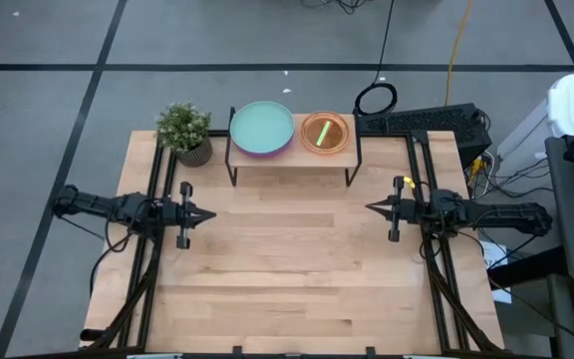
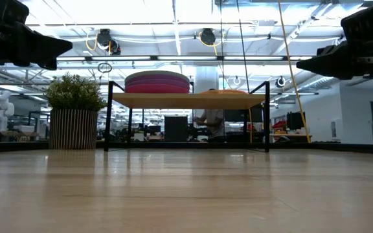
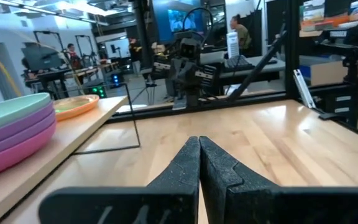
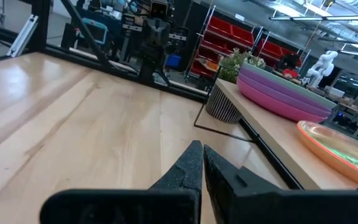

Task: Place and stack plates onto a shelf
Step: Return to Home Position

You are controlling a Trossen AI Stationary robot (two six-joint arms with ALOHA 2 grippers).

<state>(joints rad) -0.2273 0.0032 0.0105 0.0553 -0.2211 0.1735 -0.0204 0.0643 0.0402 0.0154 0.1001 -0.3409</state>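
Note:
The light-wood shelf (image 1: 292, 153) stands on thin black legs at the table's far edge. On its left half sits a stack of larger plates (image 1: 262, 128), teal on top over purple and magenta (image 2: 157, 82). On its right half sits a stack of small translucent plates (image 1: 325, 132), orange with lime green showing inside. My left gripper (image 1: 210, 214) hovers shut above the table's left side, pointing right. My right gripper (image 1: 371, 207) hovers shut above the right side, pointing left. Both are well short of the shelf.
A potted plant (image 1: 185, 132) in a ribbed pot stands left of the shelf on the table's far left corner. A keyboard and cables (image 1: 422, 120) lie beyond the far right corner. The wooden tabletop (image 1: 287, 269) between and in front of the arms holds nothing.

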